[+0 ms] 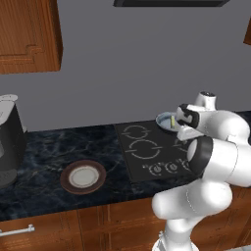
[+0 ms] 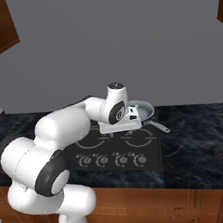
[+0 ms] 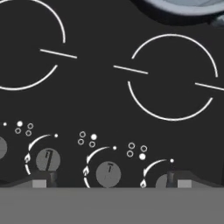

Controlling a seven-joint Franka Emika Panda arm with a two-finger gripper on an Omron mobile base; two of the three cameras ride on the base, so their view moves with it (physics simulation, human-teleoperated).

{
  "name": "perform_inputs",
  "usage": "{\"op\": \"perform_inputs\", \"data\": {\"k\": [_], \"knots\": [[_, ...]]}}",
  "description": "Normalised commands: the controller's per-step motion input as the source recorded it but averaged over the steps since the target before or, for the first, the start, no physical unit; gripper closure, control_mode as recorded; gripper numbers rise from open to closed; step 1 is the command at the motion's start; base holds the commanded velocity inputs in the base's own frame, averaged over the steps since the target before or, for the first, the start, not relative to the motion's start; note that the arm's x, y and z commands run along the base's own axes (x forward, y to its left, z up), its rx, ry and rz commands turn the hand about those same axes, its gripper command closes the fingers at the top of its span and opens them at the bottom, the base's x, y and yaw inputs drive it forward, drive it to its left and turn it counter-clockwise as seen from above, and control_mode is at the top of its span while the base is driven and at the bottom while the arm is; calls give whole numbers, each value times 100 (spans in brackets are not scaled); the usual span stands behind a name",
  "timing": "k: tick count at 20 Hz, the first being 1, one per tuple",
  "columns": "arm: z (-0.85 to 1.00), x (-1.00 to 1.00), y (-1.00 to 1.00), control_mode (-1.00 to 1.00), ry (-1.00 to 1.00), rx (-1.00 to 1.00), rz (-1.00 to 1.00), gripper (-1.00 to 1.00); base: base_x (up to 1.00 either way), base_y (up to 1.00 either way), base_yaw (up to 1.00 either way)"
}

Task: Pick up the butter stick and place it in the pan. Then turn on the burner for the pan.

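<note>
- Butter stick [image 1: 172, 120] already lies in the pan [image 1: 164, 118], which sits on the far right burner of the stovetop [image 1: 147, 149]; from the left base view the stick looks propped up against the pan's inside rather than flat.
- Judging by that, the placing half looks done and the step in hand is turning on the pan's burner.
- Gripper [image 3: 108, 178] hangs over the front row of knobs with its jaws spread wide and nothing between them; in the hand view the middle knob [image 3: 108, 172] lies between the two tips.
- Choosing the right knob matters most. Each knob has a small cluster of dots beside it, one filled in, which seems to mark its burner. Read that marking against the pan's place at the far right before committing.
- The knob beside the right tip [image 3: 162, 180] is partly hidden at the edge of the hand view, so I cannot tell its marking for certain from its cluster alone.
- Come straight down, centre the chosen knob between the tips, close firmly on it, then twist about its own axis without dragging sideways.
- Keep the wrist clear of the pan handle [image 2: 156, 125], which points toward the front right, so the pan is not nudged off its ring.
- The brown plate [image 1: 83, 177] on the surface sits well apart to the left and is no obstacle.
</note>
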Motion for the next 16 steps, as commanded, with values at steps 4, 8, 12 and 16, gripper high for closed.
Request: {"op": "perform_inputs", "data": {"k": [4, 8, 12, 16], "knots": [[-2, -29, 0, -100, 1, 0, -2, -100, 0, 0, 0], [-4, -22, 0, -100, 0, 0, -2, -100, 0, 0, 0], [-3, -16, 0, -100, 0, 0, -1, -100, 0, 0, 0], [-1, -10, 0, -100, 0, 0, 0, -100, 0, 0, 0]]}}
